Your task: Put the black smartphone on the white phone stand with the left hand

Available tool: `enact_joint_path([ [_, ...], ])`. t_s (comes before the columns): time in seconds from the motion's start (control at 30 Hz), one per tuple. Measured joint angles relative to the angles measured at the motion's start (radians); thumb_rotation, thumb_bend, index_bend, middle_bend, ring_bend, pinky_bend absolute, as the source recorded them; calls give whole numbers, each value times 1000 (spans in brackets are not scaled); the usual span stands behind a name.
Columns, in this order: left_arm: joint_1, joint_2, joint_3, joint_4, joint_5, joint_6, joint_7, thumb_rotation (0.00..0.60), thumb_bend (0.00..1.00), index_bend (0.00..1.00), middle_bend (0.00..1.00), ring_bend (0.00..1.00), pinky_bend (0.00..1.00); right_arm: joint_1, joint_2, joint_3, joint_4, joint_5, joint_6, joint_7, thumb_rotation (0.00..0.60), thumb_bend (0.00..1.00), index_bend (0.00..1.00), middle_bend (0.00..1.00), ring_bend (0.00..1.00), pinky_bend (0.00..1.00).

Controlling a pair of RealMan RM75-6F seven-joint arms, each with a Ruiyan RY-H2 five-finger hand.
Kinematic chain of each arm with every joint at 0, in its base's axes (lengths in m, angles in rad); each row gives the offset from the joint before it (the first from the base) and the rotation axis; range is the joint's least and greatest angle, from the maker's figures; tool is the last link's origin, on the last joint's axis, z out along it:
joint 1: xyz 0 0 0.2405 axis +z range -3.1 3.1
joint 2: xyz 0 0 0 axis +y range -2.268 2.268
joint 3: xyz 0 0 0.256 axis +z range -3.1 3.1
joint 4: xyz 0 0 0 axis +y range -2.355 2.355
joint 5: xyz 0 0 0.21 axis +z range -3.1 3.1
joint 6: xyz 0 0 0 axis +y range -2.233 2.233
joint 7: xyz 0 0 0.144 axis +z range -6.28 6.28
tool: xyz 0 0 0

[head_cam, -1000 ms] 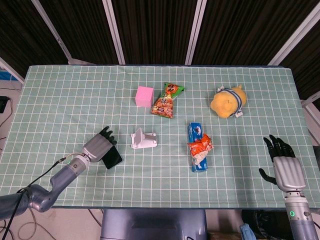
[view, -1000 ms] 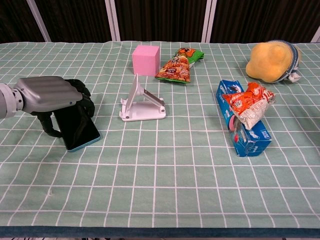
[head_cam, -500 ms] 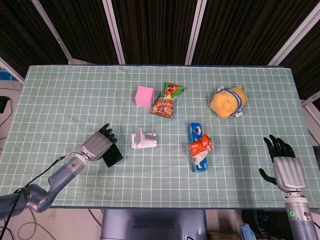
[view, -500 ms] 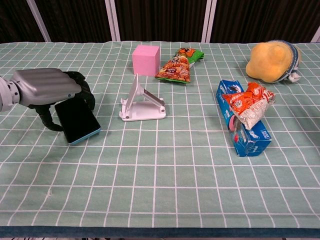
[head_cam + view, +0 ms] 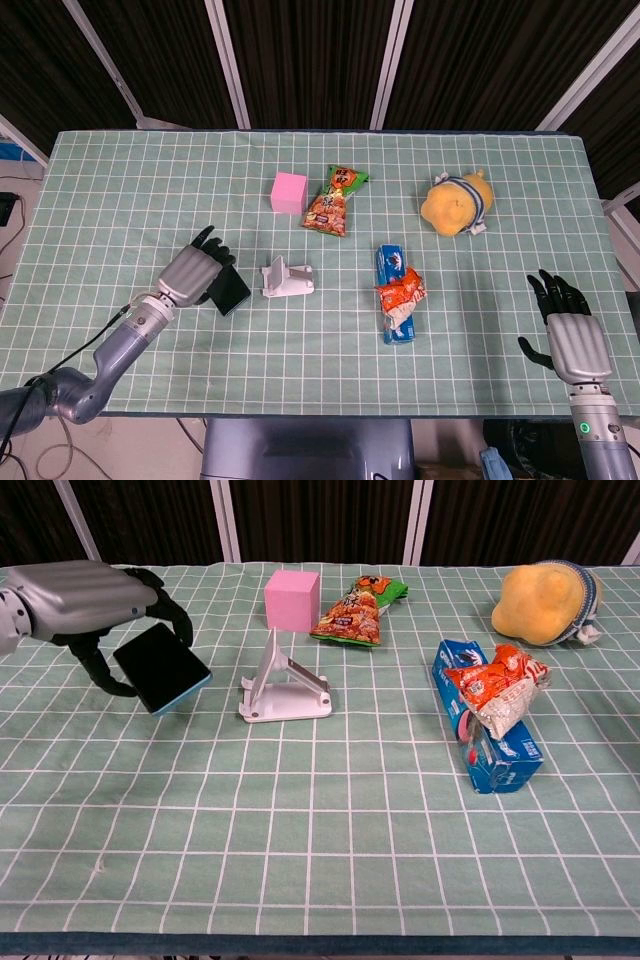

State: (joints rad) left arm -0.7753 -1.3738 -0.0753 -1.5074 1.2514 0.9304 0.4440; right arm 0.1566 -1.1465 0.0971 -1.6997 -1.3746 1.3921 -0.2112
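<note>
The left hand [image 5: 85,595] reaches in from the left edge of the table, its grey back turned up and its dark fingers [image 5: 165,615] curled over the top edge of the black smartphone [image 5: 160,666], with the thumb under the phone's left side. It grips the phone clear of the green checked tablecloth [image 5: 320,820], tilted with the dark screen facing the chest camera and a thin light-blue rim along its lower edge. From the head view the left hand [image 5: 190,275] and the phone [image 5: 230,291] sit just left of the white phone stand [image 5: 287,279], with a small gap between them.

The stand [image 5: 285,685] rests on the cloth with its sloped back upright and its flat base toward the right. Behind it stands a pink cube [image 5: 292,600], and beside that lies an orange snack bag [image 5: 358,611]. To the right, well apart, a blue packet [image 5: 487,730] lies with a crumpled orange-and-white wrapper [image 5: 495,687] on top. A yellow plush toy [image 5: 545,603] sits at the far right.

The right hand [image 5: 566,325] shows only in the head view, over the table's front right corner, fingers spread and holding nothing.
</note>
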Motion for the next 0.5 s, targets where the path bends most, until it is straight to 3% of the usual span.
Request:
enact_joint_path([
  [0.27,22,-37,-90,-79,-127,91,-9,600,488,591,631,142,0,0,1,0,0,0,-1,3,600,371,3,0,0,141],
  [0.5,33,-107,-174,-160,-301,169,-7,600,489,590,632,142,0,1,1,0,0,0,-3,3,600,370,2,0,0,140],
])
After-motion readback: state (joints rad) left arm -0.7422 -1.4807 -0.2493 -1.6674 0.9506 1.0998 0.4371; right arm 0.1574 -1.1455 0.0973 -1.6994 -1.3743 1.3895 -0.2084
